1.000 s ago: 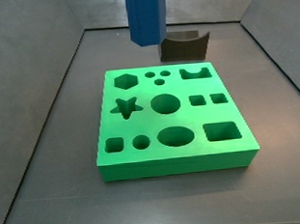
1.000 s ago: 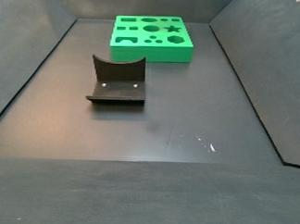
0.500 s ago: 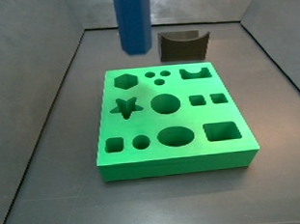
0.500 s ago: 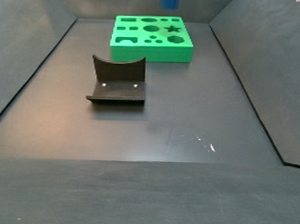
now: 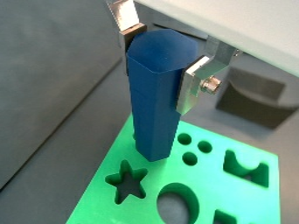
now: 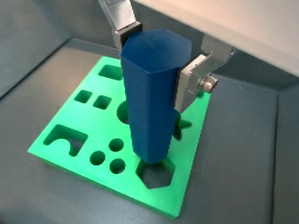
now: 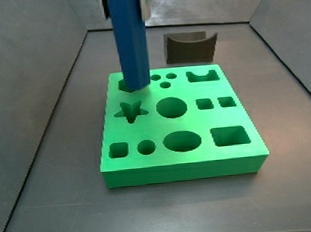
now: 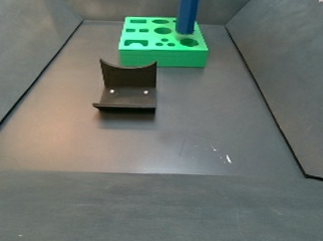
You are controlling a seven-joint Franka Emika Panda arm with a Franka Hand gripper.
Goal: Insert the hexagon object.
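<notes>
we see the dark matte surface carrying a glossy green block cut with shaped holes. the bar, smooth blue and six-sided, has dropped from above the block a second ago; now its tip hovers near the hexagon hole, so insertion looks not yet begun. the claw is clamped on the bar's top, silver plates either side.

The end effector has lowered the hexagon object — its tip is still above the green block.
</notes>
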